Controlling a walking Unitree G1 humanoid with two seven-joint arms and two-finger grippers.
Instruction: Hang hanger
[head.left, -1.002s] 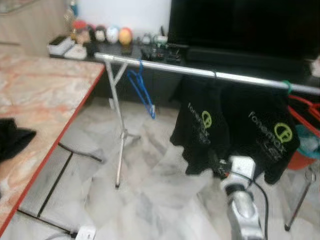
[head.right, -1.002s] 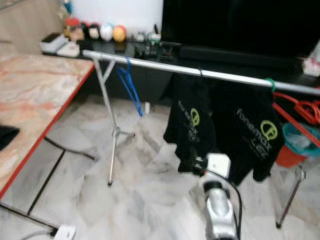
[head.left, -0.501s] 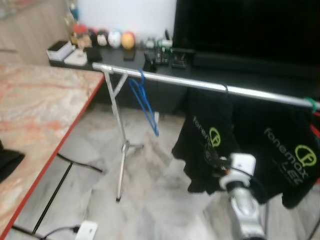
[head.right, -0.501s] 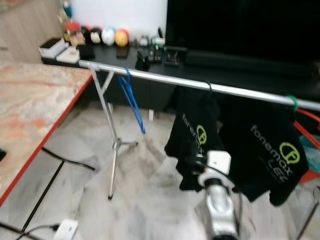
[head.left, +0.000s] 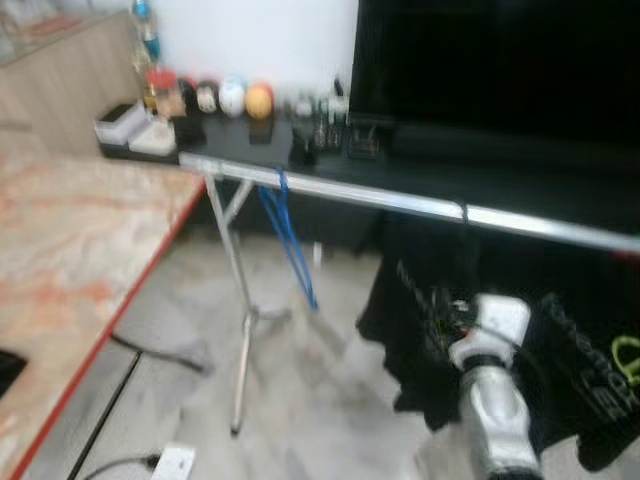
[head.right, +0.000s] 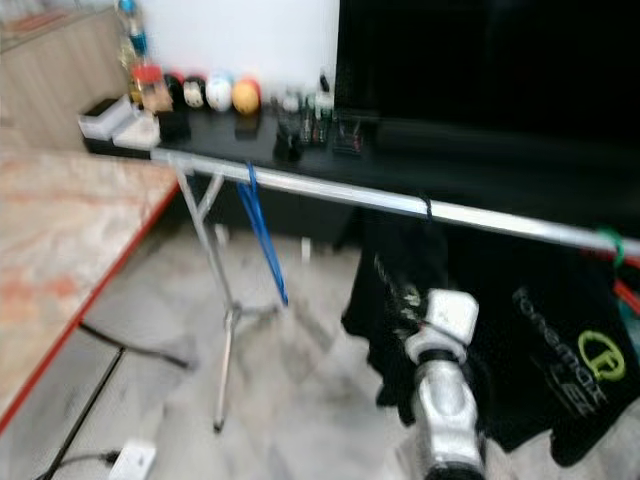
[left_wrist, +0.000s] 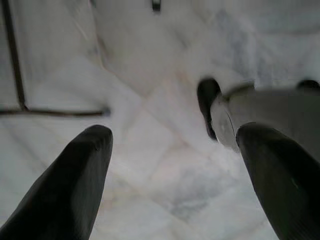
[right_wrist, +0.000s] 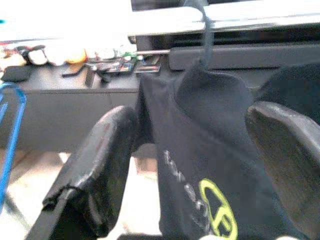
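Partly blurred, the silver rail (head.right: 480, 216) carries one blue hanger (head.right: 262, 236) near its left end and two black shirts (head.right: 560, 370) further right; the nearer shirt's print is unreadable, the farther reads "fonemax". Right gripper (right_wrist: 195, 180), fingers spread, faces the nearer shirt. Left gripper (left_wrist: 175, 165) hangs open above marble floor (left_wrist: 150, 60).

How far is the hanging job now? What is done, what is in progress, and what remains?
Done: a black shirt hangs by its hanger hook on the silver rail, beside a second shirt. A blue hanger hangs empty near the rail's end. In hand: nothing; the right gripper is open, facing the first shirt. The left gripper points at the floor, open. Left: probably only pulling the arm back.
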